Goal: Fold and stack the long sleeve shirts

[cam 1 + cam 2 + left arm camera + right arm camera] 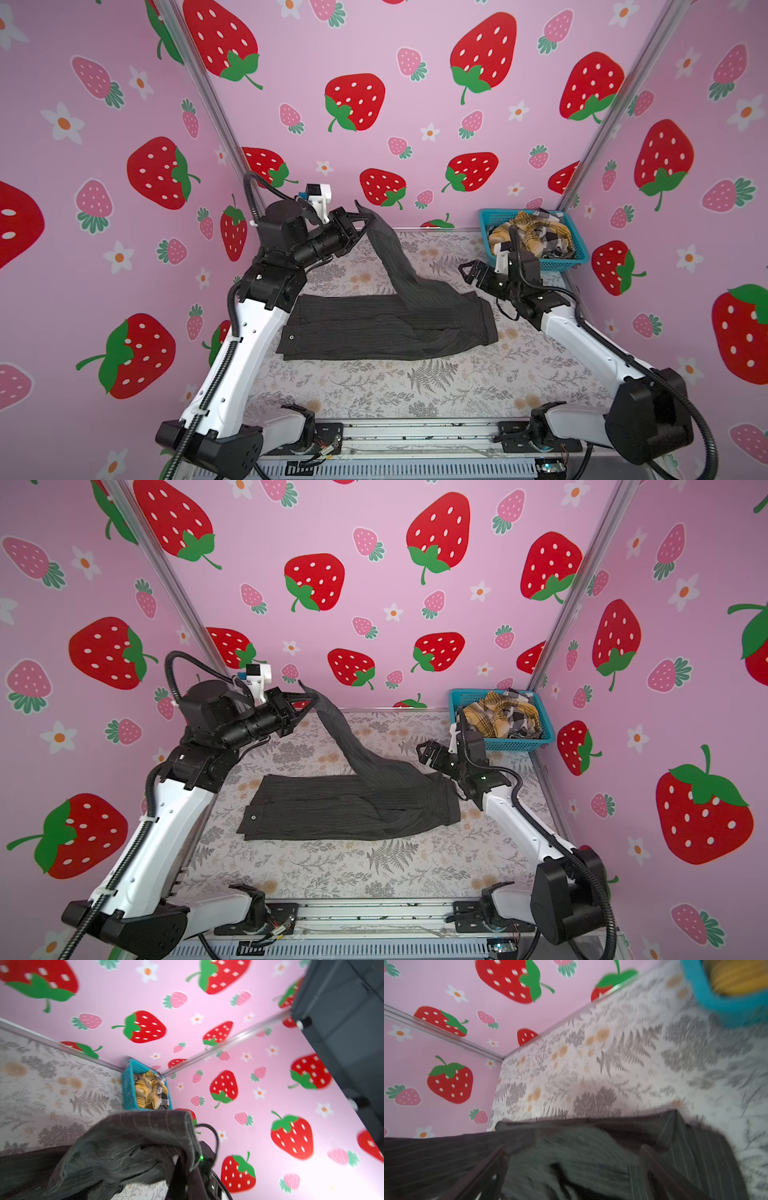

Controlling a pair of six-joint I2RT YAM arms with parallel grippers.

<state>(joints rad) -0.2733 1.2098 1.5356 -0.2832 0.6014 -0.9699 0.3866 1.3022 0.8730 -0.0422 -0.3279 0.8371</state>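
- The pink strawberry walls (415, 50) are closing in the table on three sides.
- The table (415, 390), covered in a fern and flower print, is carrying everything else.
- The dark shirt (353, 332) (316, 812), charcoal with thin pale stripes, is lying mostly flat and folded across the middle of the table. One sleeve (390, 257) is rising from its right part and slanting up toward the back left.
- The blue basket (552, 264) (515, 744) is sitting in the back right corner of the table, apart from the dark shirt.
- The crumpled shirts (523, 235), yellow plaid and black-and-white check, are lying heaped inside the basket.
- The left claw (363, 219) (305, 698) is hanging above the back left of the table. Its jaws are clamping the end of the sleeve and holding it in the air. In the left wrist view the cuff (149, 1124) is draping in front of the camera.
- The right claw (467, 274) (426, 752) is hovering just past the shirt's right end, gripping nothing. In the right wrist view its fingers (656, 1165) are standing wide apart, with striped cloth showing below between them.
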